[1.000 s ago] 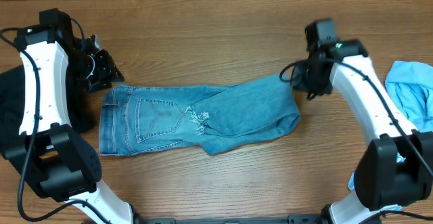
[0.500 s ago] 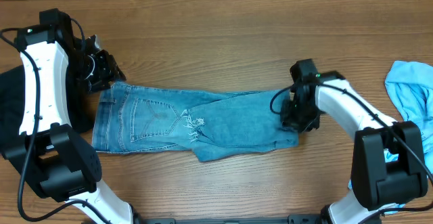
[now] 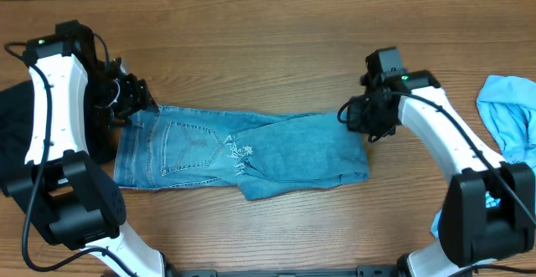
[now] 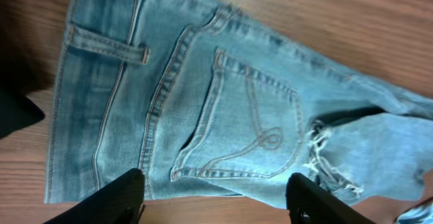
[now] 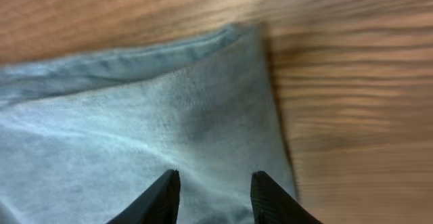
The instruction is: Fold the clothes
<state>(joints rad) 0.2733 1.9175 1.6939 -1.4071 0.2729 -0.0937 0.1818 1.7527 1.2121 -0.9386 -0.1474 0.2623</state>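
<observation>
The jeans (image 3: 243, 147) lie flat across the middle of the bench (image 3: 268, 43). The left gripper (image 4: 215, 178) hangs over their waist end, jaws spread wide with nothing between them. A stitched back pocket (image 4: 247, 126) and a frayed tear (image 4: 321, 160) show just beyond its fingertips. At centre right of the overhead frame, the right gripper (image 5: 216, 176) hovers over the doubled-over leg end, its jaws parted above the denim and pinching no cloth. The waistband points toward the left of the frame. A sky-blue T-shirt (image 3: 509, 110) sits at the right edge, and a black garment (image 3: 12, 126) at the left edge.
</observation>
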